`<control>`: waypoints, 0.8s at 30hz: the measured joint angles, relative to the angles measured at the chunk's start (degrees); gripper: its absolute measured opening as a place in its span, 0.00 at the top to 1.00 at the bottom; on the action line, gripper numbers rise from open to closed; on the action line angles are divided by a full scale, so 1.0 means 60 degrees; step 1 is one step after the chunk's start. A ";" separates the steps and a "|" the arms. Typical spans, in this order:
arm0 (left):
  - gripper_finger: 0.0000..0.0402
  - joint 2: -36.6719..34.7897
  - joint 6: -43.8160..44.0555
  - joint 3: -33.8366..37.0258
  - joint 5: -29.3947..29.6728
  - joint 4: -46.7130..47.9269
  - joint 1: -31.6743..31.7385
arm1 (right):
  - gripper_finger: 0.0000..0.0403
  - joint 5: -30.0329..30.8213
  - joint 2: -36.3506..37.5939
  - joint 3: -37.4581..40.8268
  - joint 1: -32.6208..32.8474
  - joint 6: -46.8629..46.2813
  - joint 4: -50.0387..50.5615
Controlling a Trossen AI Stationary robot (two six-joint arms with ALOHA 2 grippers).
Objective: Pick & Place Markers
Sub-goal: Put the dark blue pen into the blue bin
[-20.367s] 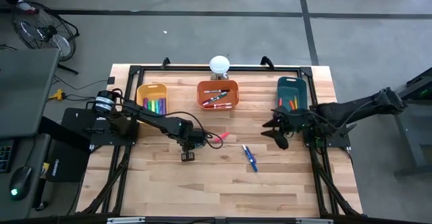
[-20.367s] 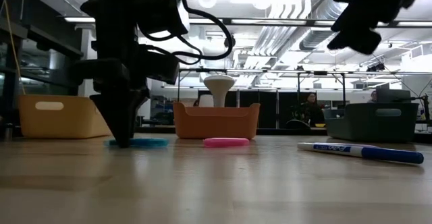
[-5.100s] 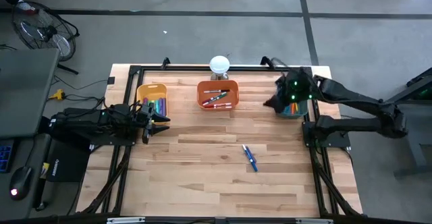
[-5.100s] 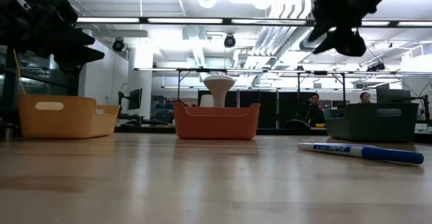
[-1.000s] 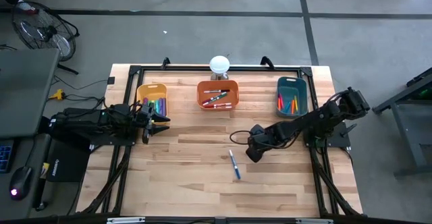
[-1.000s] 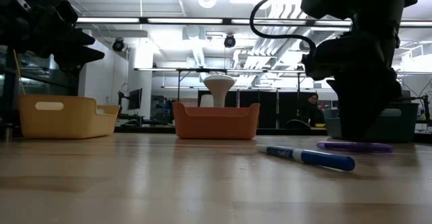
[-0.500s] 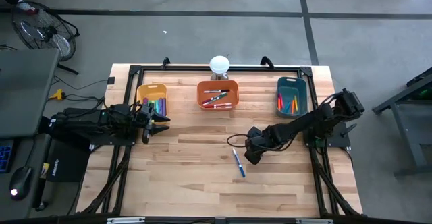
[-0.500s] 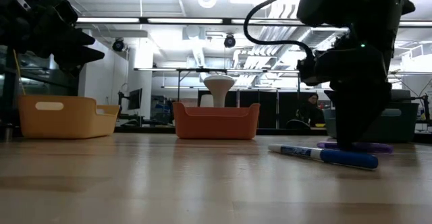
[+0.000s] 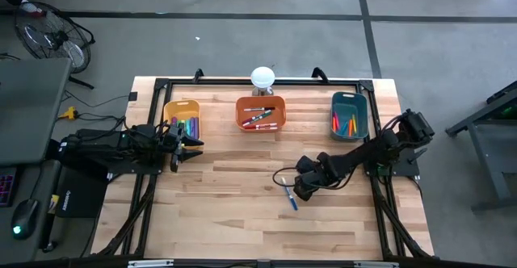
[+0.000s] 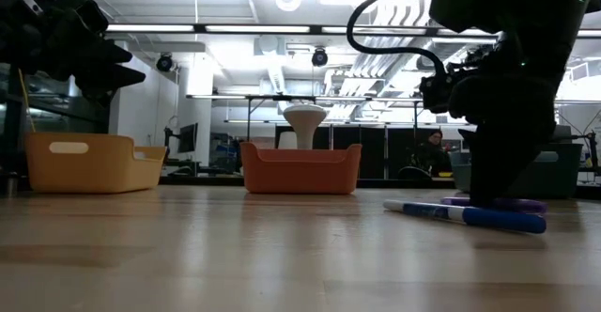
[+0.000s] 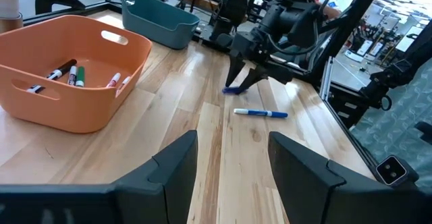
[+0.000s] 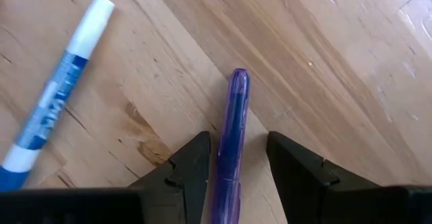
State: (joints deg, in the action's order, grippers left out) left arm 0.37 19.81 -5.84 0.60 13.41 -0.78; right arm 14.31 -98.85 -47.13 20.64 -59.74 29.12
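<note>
A purple marker [image 12: 233, 116] lies flat on the wooden table, right of its middle. My right gripper [image 12: 237, 146] points steeply down over it, open, one finger on each side of the marker; I see no touch. A blue-and-white marker [image 9: 289, 199] lies just beside them, nearer the front edge, also seen in the low view as the blue marker [image 10: 465, 215] in front of the purple marker [image 10: 493, 202]. My left gripper [image 9: 194, 145] waits open near the table's left edge, above the table.
Along the far edge stand a yellow bin [image 9: 168, 110], an orange bin [image 9: 242, 110] and a teal bin [image 9: 349, 100], each holding markers. A white round-topped object [image 9: 262, 77] stands behind the orange bin. Bare wood lies in front of the markers.
My right gripper has come down and a little toward the near edge, rolling slightly, until its fingers stand on either side of the purple marker, which has stayed put. The blue marker has shifted a little toward the table's left edge.
</note>
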 joint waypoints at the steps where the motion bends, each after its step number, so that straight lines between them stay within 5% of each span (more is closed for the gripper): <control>1: 0.56 -0.0002 0.0000 -0.0001 0.0000 0.0000 -0.0002 | 0.65 -0.0018 0.0000 0.0003 0.0004 -0.0041 -0.0004; 6: 0.56 -0.0002 0.0000 -0.0001 0.0000 0.0000 -0.0003 | 0.70 -0.0123 0.0000 0.0010 0.0000 -0.0330 -0.0041; 14: 0.56 0.0001 0.0000 -0.0001 0.0000 0.0000 -0.0003 | 0.93 -0.0318 0.0004 0.0011 -0.0008 -0.0534 -0.0082; 24: 0.56 -0.0002 0.0000 -0.0001 0.0000 0.0000 -0.0003 | 0.93 -0.0362 0.0089 0.0032 -0.0011 -0.0972 -0.0135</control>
State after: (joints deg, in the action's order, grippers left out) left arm 0.36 19.81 -5.85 0.60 13.41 -0.80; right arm 12.14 -98.31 -46.94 20.58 -65.57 28.32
